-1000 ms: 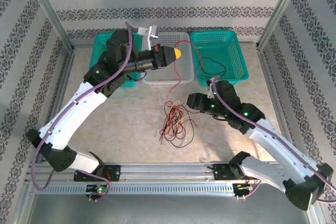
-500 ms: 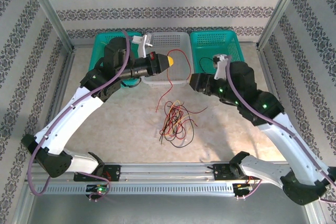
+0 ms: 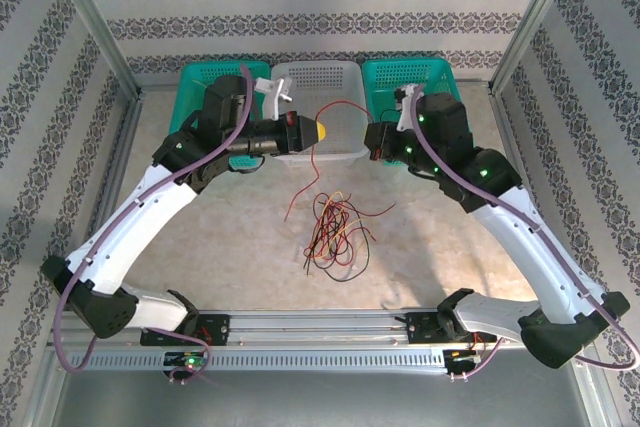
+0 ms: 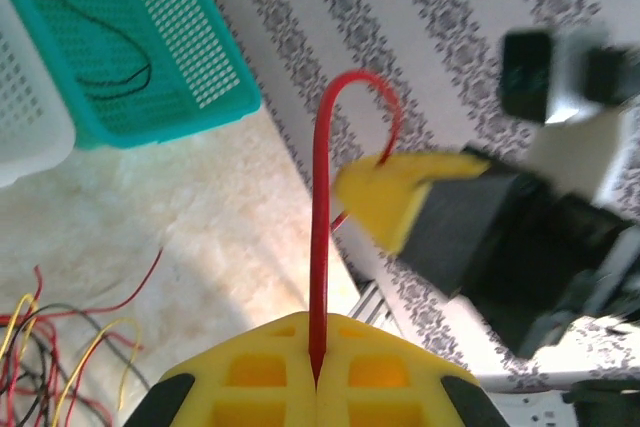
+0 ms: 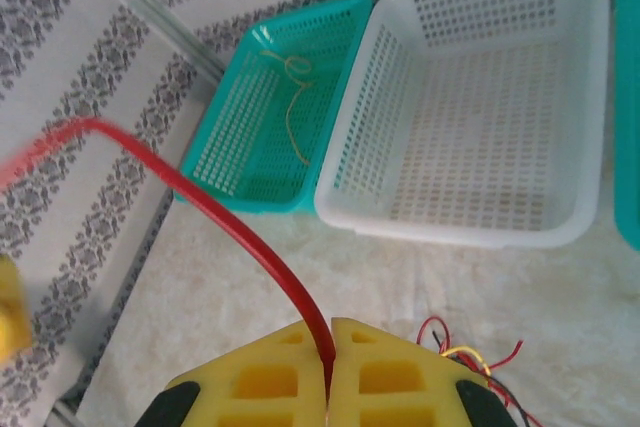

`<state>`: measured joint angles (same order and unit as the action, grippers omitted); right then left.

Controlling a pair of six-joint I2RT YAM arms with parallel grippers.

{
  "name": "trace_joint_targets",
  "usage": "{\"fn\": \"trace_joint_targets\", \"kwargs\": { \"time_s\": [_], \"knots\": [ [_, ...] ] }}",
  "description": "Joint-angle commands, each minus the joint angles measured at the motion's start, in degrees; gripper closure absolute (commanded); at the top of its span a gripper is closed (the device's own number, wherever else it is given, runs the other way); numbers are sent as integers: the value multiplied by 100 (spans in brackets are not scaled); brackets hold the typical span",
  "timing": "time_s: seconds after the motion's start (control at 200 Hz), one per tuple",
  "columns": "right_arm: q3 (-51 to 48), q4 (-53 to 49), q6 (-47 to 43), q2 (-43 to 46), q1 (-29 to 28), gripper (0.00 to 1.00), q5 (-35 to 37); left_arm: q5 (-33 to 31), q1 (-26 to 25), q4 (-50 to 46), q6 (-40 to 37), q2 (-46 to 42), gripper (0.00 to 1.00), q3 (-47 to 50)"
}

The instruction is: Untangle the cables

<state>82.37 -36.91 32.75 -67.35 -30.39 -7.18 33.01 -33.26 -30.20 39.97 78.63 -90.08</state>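
A red cable (image 4: 318, 197) is clamped by left gripper (image 4: 315, 347) and right gripper (image 5: 328, 352), both closed on it. A tangle (image 3: 335, 232) at centre frame remains to be sorted.

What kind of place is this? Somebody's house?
Likely a robot lab bench, not a house. A left arm and a right arm, both holding a red cable, are bolted to a metal rail, metal posts fence the table, and plastic baskets wait near a pile of cables.
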Motion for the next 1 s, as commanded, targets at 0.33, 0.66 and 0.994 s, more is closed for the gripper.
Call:
{"fn": "trace_joint_targets", "kwargs": {
  "time_s": [0.33, 0.66, 0.994],
  "knots": [
    [993, 72, -223, -649, 253, 100, -293, 567, -312, -1611, -1528, 1408, 100, -1026],
    [1162, -103, 57, -783, 904, 65, -438, -254, 535, -1816, -1460, 2610, 100, -3229],
    [74, -183, 117, -56, 1281, 54, -513, -238, 1345, -503, -103, 4452, 100, -5246]
  ]
}}
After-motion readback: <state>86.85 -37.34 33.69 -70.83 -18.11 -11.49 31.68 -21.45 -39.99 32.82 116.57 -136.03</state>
